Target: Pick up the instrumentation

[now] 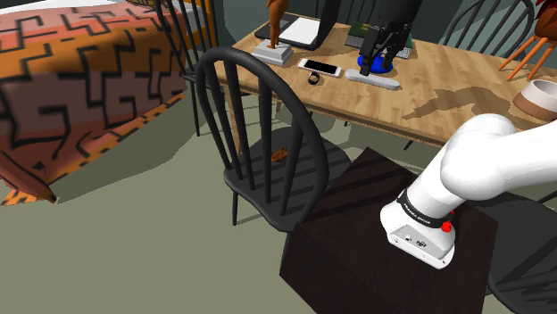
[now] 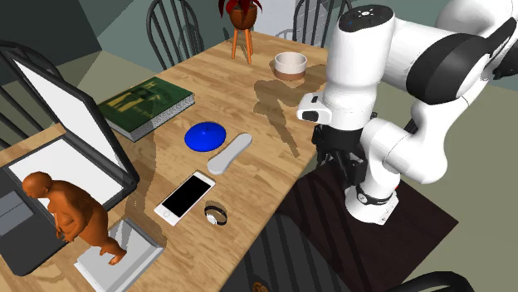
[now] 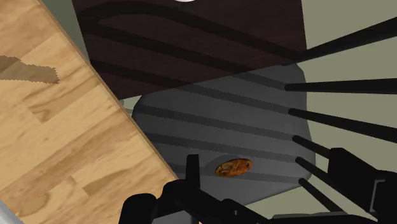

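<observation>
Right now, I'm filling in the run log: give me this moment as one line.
phase: pre-grasp | gripper: open, above dark chair | target: small orange-brown object lying on seat, not held

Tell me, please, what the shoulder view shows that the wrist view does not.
The shoulder view adds a bed with an orange patterned cover and, on the table, a phone, laptop, remote and bowl. The wrist view adds the black fingers seen standing apart. Both share the chair, the brown thing on its seat, the wooden table and the dark stand.
</observation>
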Controlling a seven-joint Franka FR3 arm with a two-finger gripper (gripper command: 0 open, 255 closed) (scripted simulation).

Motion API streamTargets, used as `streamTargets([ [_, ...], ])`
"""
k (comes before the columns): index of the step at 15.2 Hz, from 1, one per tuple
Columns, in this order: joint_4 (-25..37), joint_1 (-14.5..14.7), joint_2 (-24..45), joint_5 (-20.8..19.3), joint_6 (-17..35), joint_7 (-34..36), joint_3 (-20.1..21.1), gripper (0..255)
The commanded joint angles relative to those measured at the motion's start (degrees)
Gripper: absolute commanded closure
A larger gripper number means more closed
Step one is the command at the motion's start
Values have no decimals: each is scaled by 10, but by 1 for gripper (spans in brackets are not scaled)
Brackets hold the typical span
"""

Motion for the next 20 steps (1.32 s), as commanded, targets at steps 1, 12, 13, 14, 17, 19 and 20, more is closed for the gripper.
streamTargets([
  [1, 0, 0, 0, 0, 0, 0, 0, 0],
  [12, -24, -29, 59, -118, 102, -208, -150, 0],
  [13, -21, -30, 70, -126, 113, -226, -164, 0],
  [14, -17, -31, 83, -134, 125, -245, -178, 0],
  [17, -1, -29, 124, -151, 160, -301, -222, 0],
  [19, 14, -25, 156, -157, 184, -340, -251, 0],
  [20, 23, -22, 173, -158, 196, -359, -266, 0],
])
